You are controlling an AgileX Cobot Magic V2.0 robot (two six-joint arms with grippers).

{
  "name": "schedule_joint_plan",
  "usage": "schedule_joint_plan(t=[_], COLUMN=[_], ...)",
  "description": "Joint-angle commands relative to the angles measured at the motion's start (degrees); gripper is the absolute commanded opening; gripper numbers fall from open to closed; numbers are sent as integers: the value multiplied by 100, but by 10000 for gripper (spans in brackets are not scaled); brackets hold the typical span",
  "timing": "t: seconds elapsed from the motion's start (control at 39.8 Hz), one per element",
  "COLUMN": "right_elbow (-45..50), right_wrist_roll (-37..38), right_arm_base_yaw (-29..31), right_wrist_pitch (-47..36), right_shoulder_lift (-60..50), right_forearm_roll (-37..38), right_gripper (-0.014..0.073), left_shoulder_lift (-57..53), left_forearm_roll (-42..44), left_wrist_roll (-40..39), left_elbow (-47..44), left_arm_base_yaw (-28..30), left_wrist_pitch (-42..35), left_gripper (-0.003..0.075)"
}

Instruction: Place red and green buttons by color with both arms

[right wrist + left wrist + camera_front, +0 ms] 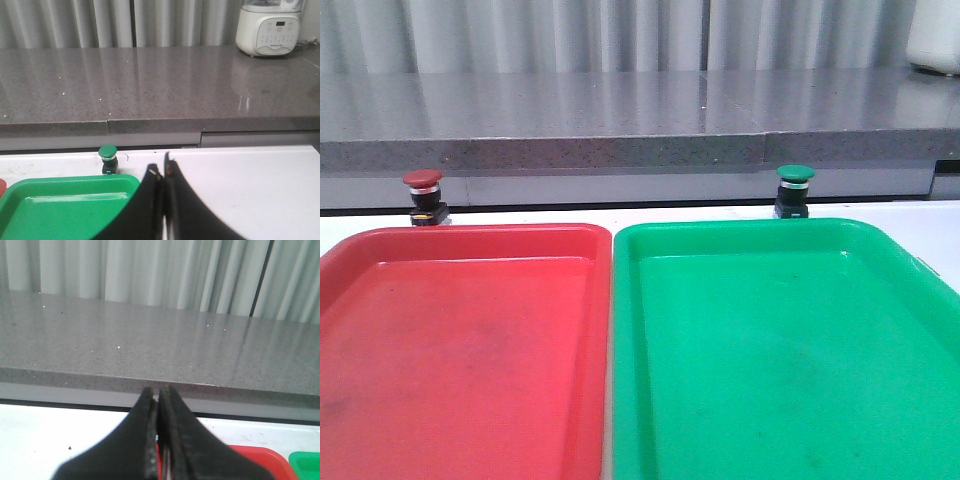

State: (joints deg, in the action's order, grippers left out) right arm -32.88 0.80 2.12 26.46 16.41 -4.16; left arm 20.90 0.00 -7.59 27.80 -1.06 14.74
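The red button (423,196), dark red cap on a black body, stands upright on the white table just behind the red tray (460,350). Behind the green tray (790,350) stands the green button (794,190), also upright; the right wrist view shows the green button (107,158) beyond the green tray (60,207). No arm shows in the front view. My left gripper (158,392) is shut with nothing between its fingers, above the red tray's (260,460) far edge. My right gripper (161,170) is shut and empty, right of the green button.
A grey stone counter (620,110) runs behind the white table (920,225). A white appliance (270,27) sits on the counter at the far right. The two trays lie side by side and fill the near table.
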Motion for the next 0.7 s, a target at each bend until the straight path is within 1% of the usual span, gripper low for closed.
schedule_joint_plan(t=[0.0,0.05,0.1,0.15,0.18,0.25,0.3,0.33,0.4,0.43,0.48,0.5,0.68], right_elbow=[-236,-231,-231,-231,-231,-231,-231,-231,-231,-231,-225,-225,-220], right_wrist_roll=[-80,-80,-80,-80,-80,-80,-80,-80,-80,-80,-80,-80,-80], right_arm_base_yaw=[39,39,39,39,39,39,39,39,39,39,39,39,39], right_wrist_pitch=[-498,-534,-534,-534,-534,-534,-534,-520,-504,-504,-512,-541,-691], right_shoulder_lift=[257,273,279,284,284,284,284,284,284,284,284,284,296], right_forearm_roll=[64,64,64,64,64,64,64,64,64,64,64,64,64], right_gripper=[-113,-104,-74,-20,24,178,289,366,509,548,596,607,608], left_shoulder_lift=[189,198,198,198,198,198,198,198,198,198,198,198,198], left_forearm_roll=[0,0,0,0,0,0,0,0,0,0,0,0,0], left_wrist_roll=[-17,-17,-17,-17,-17,-17,-17,-17,-17,-17,-17,-17,-29], left_elbow=[258,258,258,258,258,258,258,258,258,258,258,258,258], left_arm_base_yaw=[5,5,5,5,5,5,5,5,5,5,5,5,5], left_wrist_pitch=[-395,-395,-395,-395,-395,-395,-395,-406,-404,-404,-404,-404,-553], left_gripper=[-19,-17,-3,42,82,237,379,449,613,654,699,703,660])
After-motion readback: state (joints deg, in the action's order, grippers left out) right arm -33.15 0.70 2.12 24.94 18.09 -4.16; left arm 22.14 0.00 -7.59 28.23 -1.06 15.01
